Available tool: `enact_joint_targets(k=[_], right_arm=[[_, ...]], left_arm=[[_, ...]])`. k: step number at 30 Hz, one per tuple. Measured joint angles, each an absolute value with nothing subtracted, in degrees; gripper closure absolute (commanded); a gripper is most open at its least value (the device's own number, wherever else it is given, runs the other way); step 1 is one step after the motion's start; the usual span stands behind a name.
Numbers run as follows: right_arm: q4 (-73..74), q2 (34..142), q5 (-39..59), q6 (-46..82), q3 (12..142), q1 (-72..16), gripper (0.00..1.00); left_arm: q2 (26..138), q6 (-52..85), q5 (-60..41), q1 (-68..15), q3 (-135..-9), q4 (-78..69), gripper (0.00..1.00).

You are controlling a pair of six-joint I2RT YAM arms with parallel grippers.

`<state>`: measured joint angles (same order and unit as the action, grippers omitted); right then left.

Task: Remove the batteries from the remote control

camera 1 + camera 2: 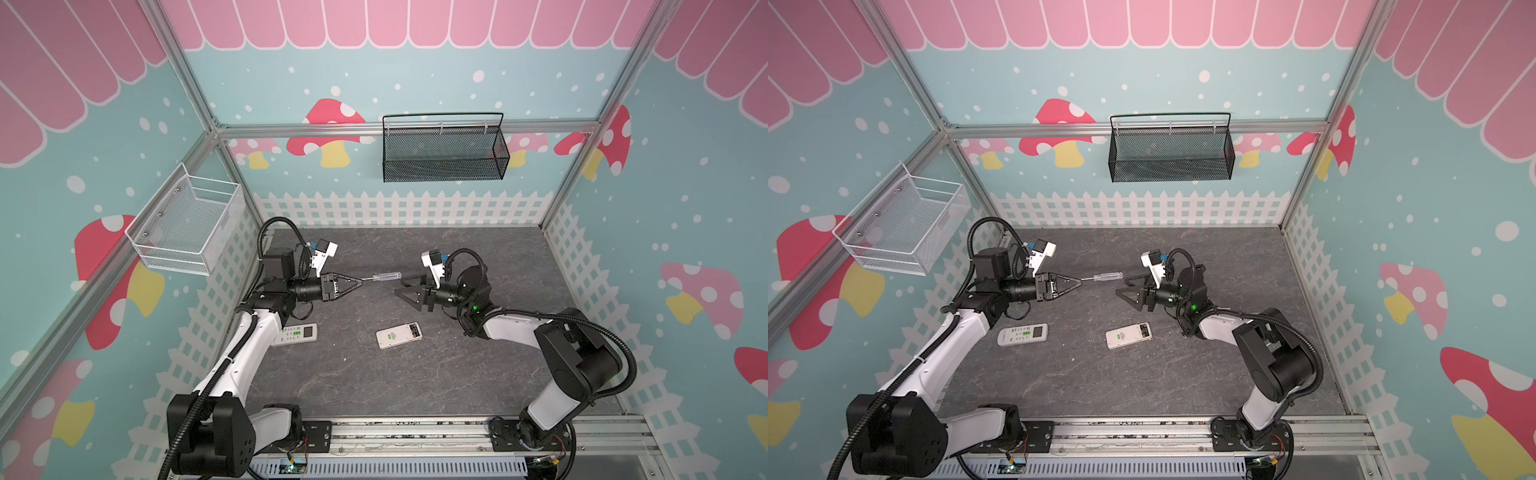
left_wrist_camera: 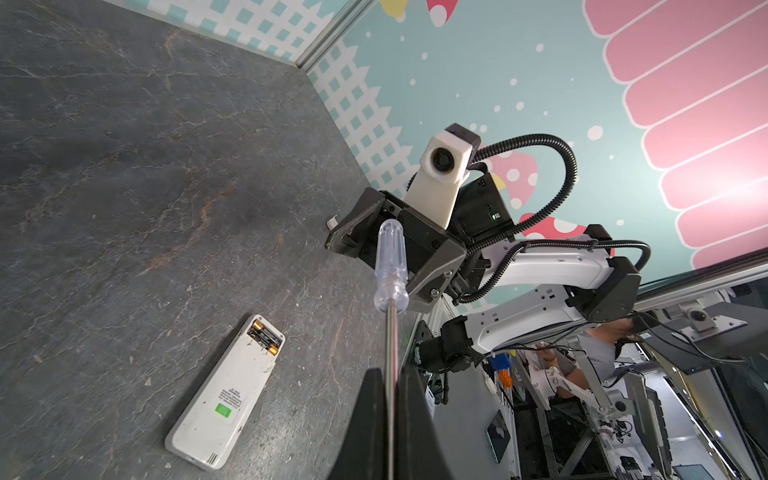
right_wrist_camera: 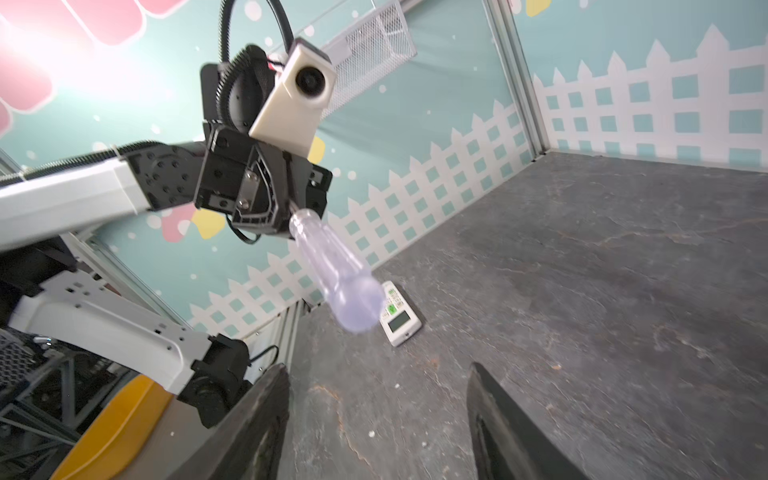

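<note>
Dark grey surface (image 1: 478,374) has lots of bare room. We see the remote control (image 1: 398,336) lying flat, back up, in the middle, well apart from the walls. We think it is light and slippery (hold its long sides). Our left claw (image 1: 359,281) is pinched tight on the screwdriver (image 1: 386,276) by its metal rod. Our right claw (image 3: 378,368) is open and holds nothing. The batteries (image 2: 264,337) sit snug in the recess at one end of the remote control, and they look small, hard and likely to roll.

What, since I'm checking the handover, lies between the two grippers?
The screwdriver: the left gripper holds its shaft, its clear handle pointing at the open right gripper, in both top views.
</note>
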<state>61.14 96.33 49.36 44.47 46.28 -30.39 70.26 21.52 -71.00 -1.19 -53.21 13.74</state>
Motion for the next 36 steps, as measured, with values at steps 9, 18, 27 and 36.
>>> enact_joint_targets(k=[9,18,27,36], right_arm=[[70.98,103.48,53.67,57.47,54.96,-30.46,0.45],[75.72,107.74,56.31,64.6,58.13,-32.23,0.56],[78.08,110.74,59.09,67.37,60.95,-34.46,0.69],[79.83,110.83,60.99,68.07,60.95,-34.59,1.0]], left_arm=[[70.28,21.69,-72.58,-1.96,-53.23,13.17,1.0],[70.3,21.67,-72.36,-2.02,-52.95,13.13,1.0],[70.39,21.67,-72.25,-2.37,-52.9,12.99,1.0],[70.46,21.67,-72.44,-2.33,-52.6,12.97,0.97]])
